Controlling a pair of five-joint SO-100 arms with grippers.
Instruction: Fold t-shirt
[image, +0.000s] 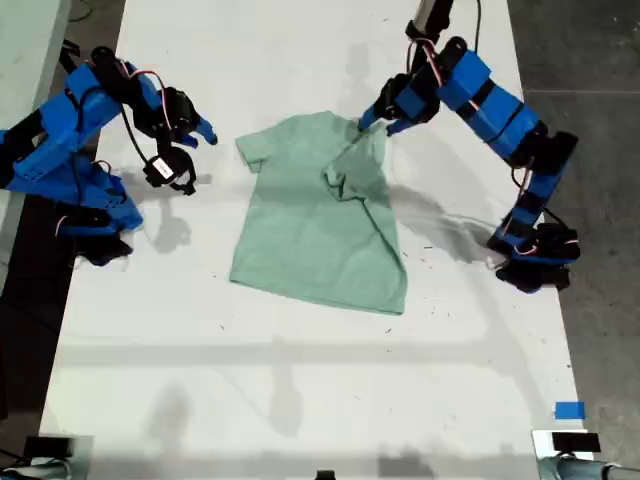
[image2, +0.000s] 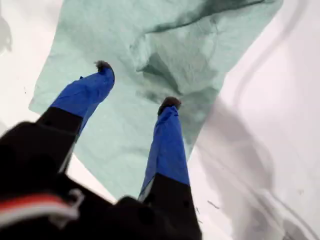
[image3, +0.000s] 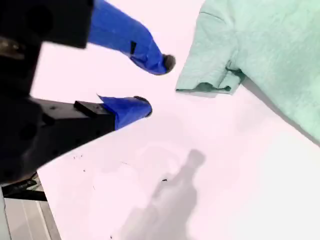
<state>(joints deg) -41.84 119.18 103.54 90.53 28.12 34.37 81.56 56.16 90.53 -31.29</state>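
Observation:
The pale mint-green t-shirt (image: 310, 230) lies flat in the middle of the white table, collar end toward the far edge. On the exterior view's right, its sleeve side is folded inward into a rumpled ridge (image: 350, 180). My first gripper (image: 374, 119) hovers open over that shoulder, and the first wrist view shows its fingertips (image2: 103, 66) spread above the creased cloth (image2: 185, 55). My second gripper (image: 195, 152) is open over bare table, a short way from the flat sleeve (image: 254, 148) on the exterior view's left. That sleeve (image3: 210, 75) lies just beyond my second gripper (image3: 155, 84).
The arm bases stand at the table's edges, one (image: 95, 225) on the exterior view's left and one (image: 535, 255) on its right. A blue tape patch (image: 569, 410) marks the near corner on the exterior view's right. Dark floor (image: 600, 120) borders the table there.

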